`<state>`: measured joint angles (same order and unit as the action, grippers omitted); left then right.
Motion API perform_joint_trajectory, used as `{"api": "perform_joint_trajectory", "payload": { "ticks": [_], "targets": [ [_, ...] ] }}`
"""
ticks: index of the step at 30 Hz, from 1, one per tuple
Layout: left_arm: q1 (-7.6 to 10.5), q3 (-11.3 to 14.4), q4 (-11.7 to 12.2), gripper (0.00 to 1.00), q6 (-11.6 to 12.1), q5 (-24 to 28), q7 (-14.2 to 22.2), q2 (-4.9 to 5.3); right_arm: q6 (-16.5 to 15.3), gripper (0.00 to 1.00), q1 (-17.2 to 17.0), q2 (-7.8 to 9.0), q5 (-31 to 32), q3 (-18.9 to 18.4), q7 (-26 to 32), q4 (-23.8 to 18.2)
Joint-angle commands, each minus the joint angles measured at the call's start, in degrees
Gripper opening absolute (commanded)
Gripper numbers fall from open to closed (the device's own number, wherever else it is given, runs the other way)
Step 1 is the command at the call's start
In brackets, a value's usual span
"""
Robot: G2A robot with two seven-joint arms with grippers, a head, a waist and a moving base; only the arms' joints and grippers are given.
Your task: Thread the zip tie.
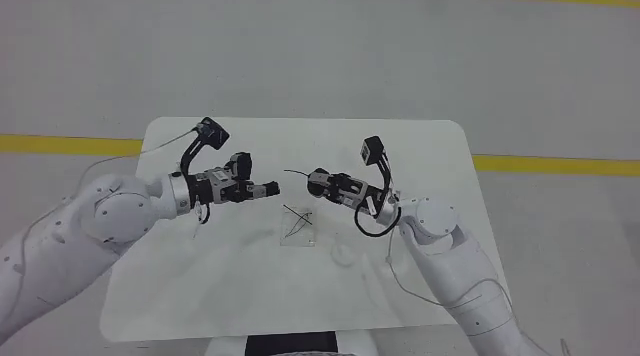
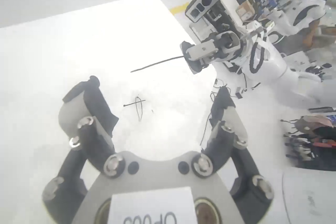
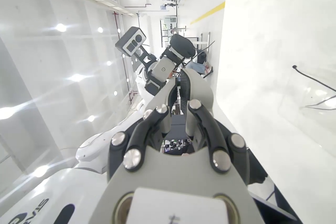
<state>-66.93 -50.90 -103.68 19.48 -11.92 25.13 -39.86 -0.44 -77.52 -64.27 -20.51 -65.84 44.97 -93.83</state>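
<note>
Holds the zip tie [image 2: 157, 64] clamped in the right gripper [image 2: 189, 58], tail aimed at the wide, empty left gripper [image 2: 157, 88], seemingly to offer it for threading.

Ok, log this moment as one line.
left gripper open, empty | right gripper shut on thin black plastic zip tie | loose black ties on white rounded table

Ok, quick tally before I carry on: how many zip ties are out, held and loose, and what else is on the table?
Black zip ties: 3. These are the held tie in the right gripper, plus a straight tie and a bent tie loose on the table.
Clear plastic sheet: 1, where the loose ties lie.
Total: 4
</note>
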Motion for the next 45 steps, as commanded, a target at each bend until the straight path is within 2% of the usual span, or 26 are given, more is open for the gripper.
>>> {"api": "perform_joint_trajectory", "payload": {
  "ticks": [1,3,4,6,7,10,13,15,19,20,23,28,32,35,36,39,45],
  "targets": [
    [-0.02,0.0,0.0,1.00,0.0,-2.4,0.0,0.00,0.0,0.00,0.0,0.00,0.0,0.0,0.0,0.0],
    [-0.14,0.0,-0.1,1.00,0.0,-1.8,-0.4,-0.05,-0.2,0.00,-0.1,-0.01,0.1,0.0,-0.5,-0.1],
    [-0.49,0.2,-0.2,1.00,0.0,1.1,-1.2,-0.23,-0.6,0.00,-0.3,-0.01,0.5,0.0,-0.8,-0.1],
    [-0.66,0.2,0.9,1.00,0.0,9.5,-0.3,-0.52,-2.2,0.00,-0.4,0.07,1.1,-0.3,-0.5,-0.2],
    [-0.45,0.0,0.6,1.00,0.0,15.8,1.3,-0.76,-3.4,0.00,-0.5,0.15,1.3,-0.6,0.0,-0.1],
    [0.07,-1.4,1.8,1.00,0.0,28.6,9.0,-1.48,-5.8,0.00,-0.8,0.33,1.2,-1.3,1.7,-0.1],
    [-0.15,-3.3,3.9,1.00,0.0,35.6,15.9,-2.62,-7.5,0.00,-0.8,0.44,0.8,-1.6,3.4,0.1],
    [-0.45,-5.2,6.3,1.00,0.0,40.8,21.5,-3.90,-8.6,0.00,-0.7,0.50,0.5,-1.8,4.5,0.4],
    [-1.07,-7.9,10.8,1.00,0.0,44.1,29.7,-6.77,-9.8,0.00,-0.2,0.51,-0.9,-1.8,6.3,1.1],
    [-1.15,-8.6,11.9,1.00,0.0,45.1,32.2,-7.77,-10.0,0.00,0.0,0.50,-1.3,-1.8,6.8,1.4],
    [-1.36,-10.3,14.7,1.00,0.0,46.2,37.0,-10.02,-10.6,0.00,0.4,0.44,-2.6,-1.5,8.0,1.9],
    [-1.31,-13.4,20.6,1.00,0.0,50.2,46.8,-14.53,-11.5,0.00,1.1,0.33,-5.0,-1.0,10.2,3.0],
    [-0.77,-15.4,25.4,1.00,0.0,50.9,52.2,-17.96,-12.3,0.00,1.5,0.26,-6.6,-0.7,12.0,3.5],
    [-0.61,-16.7,28.1,1.00,0.0,49.4,53.3,-20.39,-12.8,0.00,1.8,0.24,-6.9,-0.4,12.8,3.9],
    [-0.52,-17.0,28.5,1.00,0.0,48.5,52.9,-20.82,-12.9,0.00,1.8,0.23,-7.0,-0.3,13.0,4.1],
    [-0.52,-17.0,28.5,1.00,0.0,48.5,52.9,-20.82,-14.4,0.00,2.1,0.30,-2.9,-0.8,9.3,4.2],
    [-0.52,-17.0,28.5,1.00,0.0,48.5,52.9,-20.82,-14.4,0.00,2.1,0.30,-2.9,-0.8,9.3,4.2]
  ]
}}
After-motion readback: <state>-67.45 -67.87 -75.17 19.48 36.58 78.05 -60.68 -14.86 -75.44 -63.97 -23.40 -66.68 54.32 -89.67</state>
